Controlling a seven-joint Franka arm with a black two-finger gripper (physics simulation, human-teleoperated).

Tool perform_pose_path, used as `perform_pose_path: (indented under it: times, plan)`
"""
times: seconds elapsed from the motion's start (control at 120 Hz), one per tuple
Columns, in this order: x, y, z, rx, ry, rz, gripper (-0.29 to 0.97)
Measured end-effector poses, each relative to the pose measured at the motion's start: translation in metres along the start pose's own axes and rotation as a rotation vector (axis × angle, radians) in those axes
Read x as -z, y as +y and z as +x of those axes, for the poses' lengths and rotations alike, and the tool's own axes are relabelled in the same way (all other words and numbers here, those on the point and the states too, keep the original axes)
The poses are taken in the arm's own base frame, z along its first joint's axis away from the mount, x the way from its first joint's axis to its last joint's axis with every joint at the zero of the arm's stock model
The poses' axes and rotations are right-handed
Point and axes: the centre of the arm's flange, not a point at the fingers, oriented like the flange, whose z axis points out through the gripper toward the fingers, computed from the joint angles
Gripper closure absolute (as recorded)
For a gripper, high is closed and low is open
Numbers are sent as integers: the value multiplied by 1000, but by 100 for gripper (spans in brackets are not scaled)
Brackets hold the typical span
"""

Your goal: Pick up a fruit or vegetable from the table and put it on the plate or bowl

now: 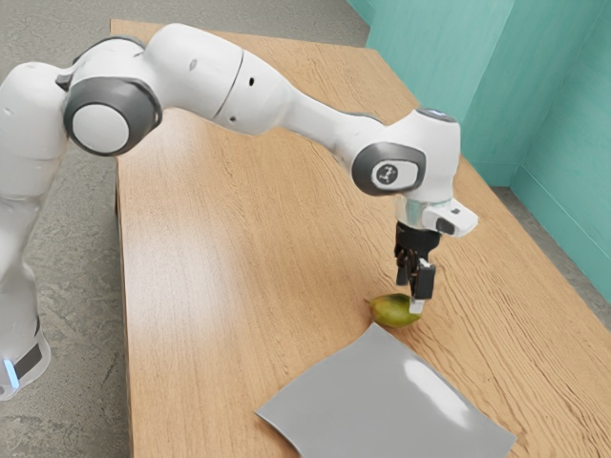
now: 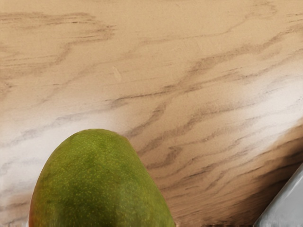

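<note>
A green mango [image 1: 391, 311] lies on the wooden table [image 1: 239, 248], just beyond the far corner of a flat grey square plate [image 1: 387, 405]. My gripper [image 1: 416, 303] points straight down and has come down onto the end of the mango toward the exterior view's right. In the wrist view the mango [image 2: 99, 184] sits large and close right under the hand, resting on the wood. A corner of the grey plate [image 2: 289, 208] shows beside it.
The table's long edges run on both sides of the arm. A teal wall [image 1: 535, 86] stands beyond the table at the exterior view's right. Bare wood surrounds the mango on its far side.
</note>
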Motion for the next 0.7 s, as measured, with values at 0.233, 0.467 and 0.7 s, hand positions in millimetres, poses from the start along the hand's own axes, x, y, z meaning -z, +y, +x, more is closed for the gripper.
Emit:
perform_pose_path:
  times: [0.233, 0.467, 0.7]
  plan:
    - [-7, -10, -16, 40, 3, -46, 1]
    - [-4, -1, -18, 27, 23, -62, 1]
    - [-12, -10, -22, 48, 12, -58, 1]
